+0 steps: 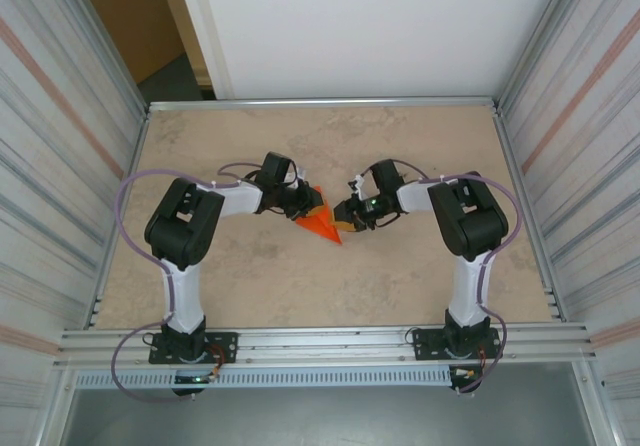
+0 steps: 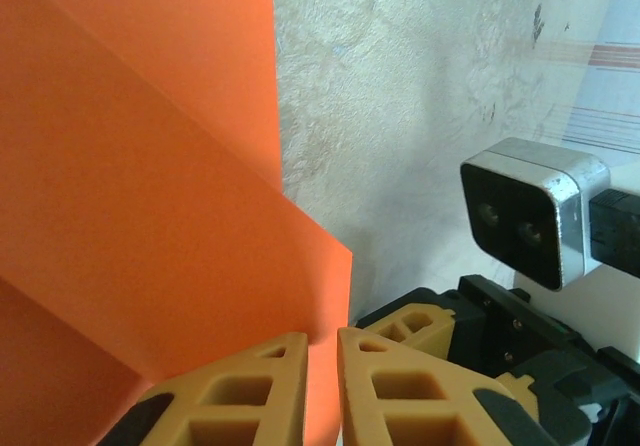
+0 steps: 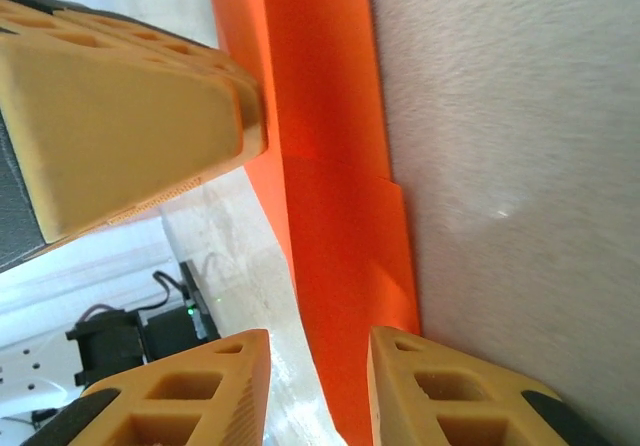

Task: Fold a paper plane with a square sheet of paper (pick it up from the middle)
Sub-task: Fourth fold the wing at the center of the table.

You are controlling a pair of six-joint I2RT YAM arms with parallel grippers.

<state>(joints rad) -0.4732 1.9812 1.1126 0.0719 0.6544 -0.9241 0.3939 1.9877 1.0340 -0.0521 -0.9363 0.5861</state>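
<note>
On mottled beige table [image 1: 300, 146], creased orange paper plane [image 1: 322, 223] looks dart-pointed.

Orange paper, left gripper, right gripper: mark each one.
orange paper [image 1: 321, 224]: top external view, on the middle of the folded pointed shape.
left gripper [image 2: 322, 341]: left wrist view, midway between its fingertips.
right gripper [image 3: 320, 346]: right wrist view, midway between its fingertips.

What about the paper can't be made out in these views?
Top: paper too small, partly under the left fingers and right fingers; folds unreadable.
Left wrist: paper runs off the left and top edges; left fingers hide the gripped part.
Right wrist: paper runs off top and bottom; whether the right fingers touch it is unclear.
</note>
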